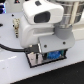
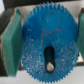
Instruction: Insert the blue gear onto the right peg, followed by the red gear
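Note:
In the wrist view the blue gear [image 2: 47, 37] fills most of the picture, toothed and round, with a dark hole in its hub. It sits between my two green finger pads [image 2: 12, 44], which touch its rim on both sides. A small grey peg tip [image 2: 49, 65] shows through the hole. In the exterior view my gripper [image 1: 51, 54] is low over the grey black-edged plate [image 1: 35, 61] with the blue gear [image 1: 53, 54] in it. I cannot tell which of the two pegs this is. The red gear is out of view.
The arm's white body [image 1: 42, 22] fills most of the exterior view. A black cable [image 1: 12, 48] runs along the white table from the exterior view's left. Dark clutter stands at the far back left.

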Controlling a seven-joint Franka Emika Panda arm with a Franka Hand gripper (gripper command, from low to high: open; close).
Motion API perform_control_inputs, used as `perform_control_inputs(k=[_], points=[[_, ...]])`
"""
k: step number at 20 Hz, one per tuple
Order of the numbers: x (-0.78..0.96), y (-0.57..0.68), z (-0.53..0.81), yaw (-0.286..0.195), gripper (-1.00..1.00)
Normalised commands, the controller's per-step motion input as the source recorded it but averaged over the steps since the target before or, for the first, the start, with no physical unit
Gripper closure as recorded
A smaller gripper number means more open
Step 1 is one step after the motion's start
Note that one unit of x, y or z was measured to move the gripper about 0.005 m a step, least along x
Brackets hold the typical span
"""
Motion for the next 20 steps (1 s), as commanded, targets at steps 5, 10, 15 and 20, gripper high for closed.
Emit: perform_control_inputs(k=[5, 10, 15, 20], points=[[0.11, 0.15, -0.01, 0.0, -1.0], [-0.03, 0.2, 0.47, 0.0, -1.0], [-0.11, 0.21, 0.5, 0.0, -1.0], [-0.52, 0.28, 0.28, 0.0, -1.0]])
